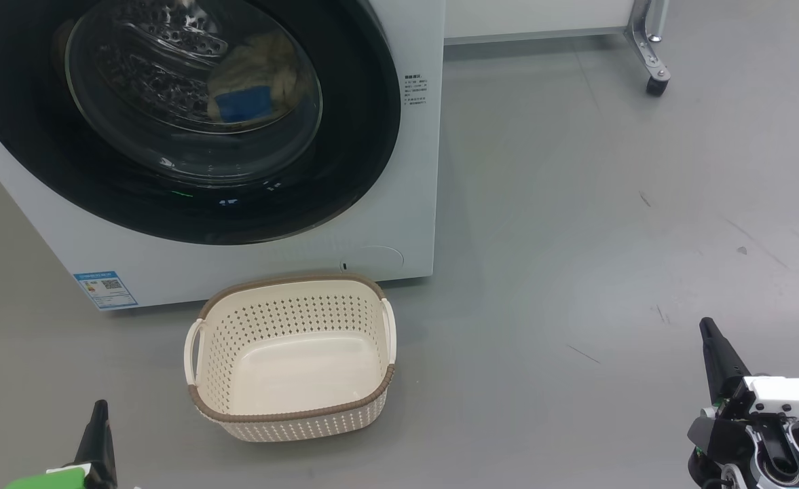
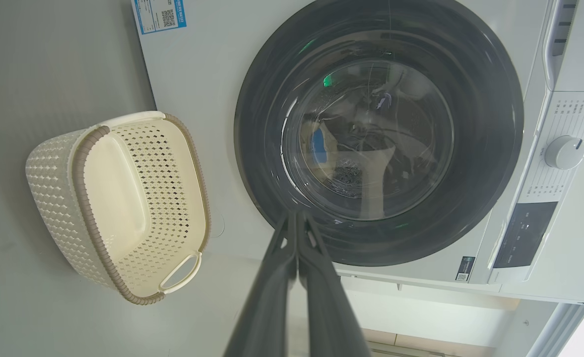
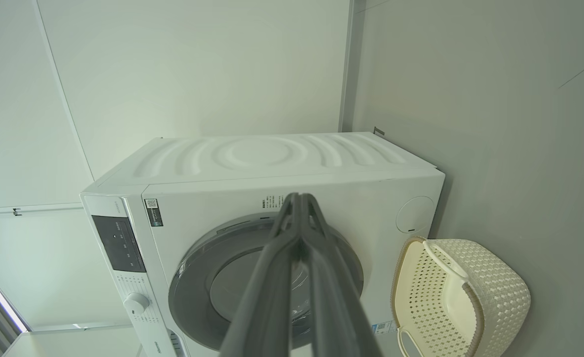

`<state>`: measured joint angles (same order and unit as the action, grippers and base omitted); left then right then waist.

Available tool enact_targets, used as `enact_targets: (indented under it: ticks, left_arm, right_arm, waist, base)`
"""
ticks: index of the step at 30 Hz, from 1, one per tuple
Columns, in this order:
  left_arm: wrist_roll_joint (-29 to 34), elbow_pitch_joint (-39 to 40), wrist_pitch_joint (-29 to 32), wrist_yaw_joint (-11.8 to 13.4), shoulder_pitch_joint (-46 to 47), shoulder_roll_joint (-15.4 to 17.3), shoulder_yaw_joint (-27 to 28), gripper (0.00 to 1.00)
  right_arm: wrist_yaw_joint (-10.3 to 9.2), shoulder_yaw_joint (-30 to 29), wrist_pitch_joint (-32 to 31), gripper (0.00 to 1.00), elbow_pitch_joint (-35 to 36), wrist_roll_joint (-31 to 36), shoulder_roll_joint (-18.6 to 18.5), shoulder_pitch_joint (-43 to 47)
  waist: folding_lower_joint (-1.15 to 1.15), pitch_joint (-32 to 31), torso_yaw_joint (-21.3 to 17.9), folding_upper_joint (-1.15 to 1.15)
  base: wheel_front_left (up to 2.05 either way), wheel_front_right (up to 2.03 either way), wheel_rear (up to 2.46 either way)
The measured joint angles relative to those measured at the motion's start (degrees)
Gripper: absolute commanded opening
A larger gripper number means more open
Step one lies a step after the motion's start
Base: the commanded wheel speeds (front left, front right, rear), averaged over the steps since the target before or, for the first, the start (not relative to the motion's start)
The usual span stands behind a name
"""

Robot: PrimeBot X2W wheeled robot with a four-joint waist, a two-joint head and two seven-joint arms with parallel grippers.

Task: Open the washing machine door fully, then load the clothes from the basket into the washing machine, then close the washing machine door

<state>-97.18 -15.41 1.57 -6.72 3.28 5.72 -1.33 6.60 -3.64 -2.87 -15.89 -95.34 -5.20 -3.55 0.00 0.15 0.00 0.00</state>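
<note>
The white washing machine [image 1: 399, 176] fills the upper left of the head view, and its round black-rimmed door [image 1: 345, 156] lies flush against the front. Through the glass I see pale yellow clothes [image 1: 263, 61] with a blue piece among them inside the drum. The cream basket [image 1: 290, 407] stands on the floor just in front of the machine with nothing in it. My left gripper [image 1: 100, 407] is at the lower left and my right gripper [image 1: 706, 326] at the lower right, both shut, holding nothing and well back from the machine. The wrist views show the door [image 2: 490, 124] and basket [image 3: 500, 292].
Grey floor [image 1: 609, 204] stretches to the right of the machine. A metal leg on a caster [image 1: 656, 85] stands at the upper right. A control panel with a white knob [image 2: 563, 152] runs along the machine's top. A pale wall [image 3: 197, 64] stands behind the machine.
</note>
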Motion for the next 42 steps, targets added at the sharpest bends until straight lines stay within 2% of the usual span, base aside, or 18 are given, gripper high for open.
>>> enact_targets:
  ticks: [42]
  left_arm:
    - [0.01,-0.20,0.27,-0.01,0.05,-0.05,0.48,0.00]
  right_arm:
    - [0.10,-0.21,-0.24,0.00,-0.07,0.01,0.21,-0.15]
  waist:
    - [0.00,-0.01,0.00,0.00]
  base:
    - [0.00,0.00,0.00]
